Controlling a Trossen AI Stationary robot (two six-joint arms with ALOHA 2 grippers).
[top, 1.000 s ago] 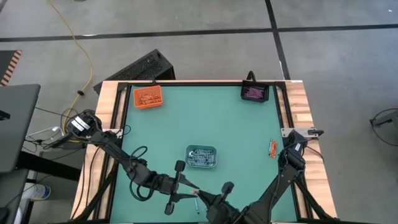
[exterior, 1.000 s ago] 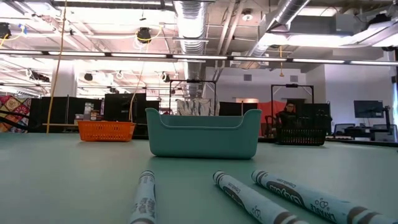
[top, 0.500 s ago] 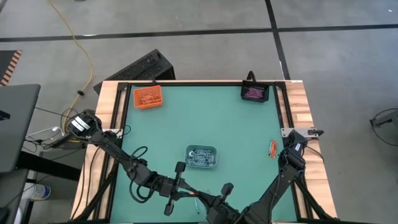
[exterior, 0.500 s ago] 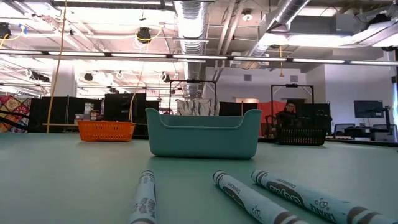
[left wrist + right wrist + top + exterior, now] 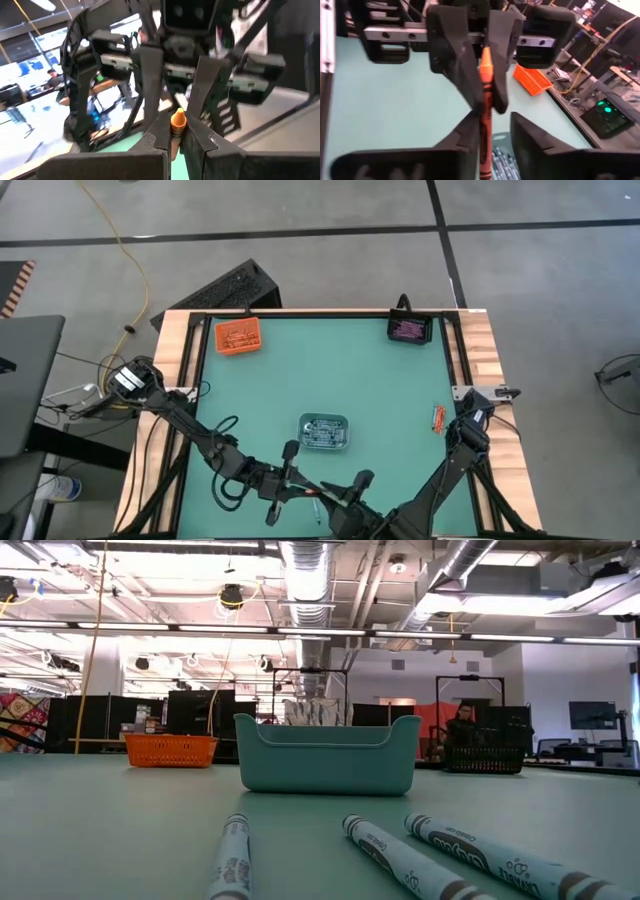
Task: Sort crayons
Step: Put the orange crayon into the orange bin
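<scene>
now orange crayon (image 5: 486, 105) in left fingers (image 5: 479, 70), right fingers (image 5: 500, 131) apart

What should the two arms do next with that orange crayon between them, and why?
Probably the right gripper should draw straight back. Its fingers stand open beside the orange crayon, while the left gripper is shut on it, so the left alone seems to hold it.
</scene>
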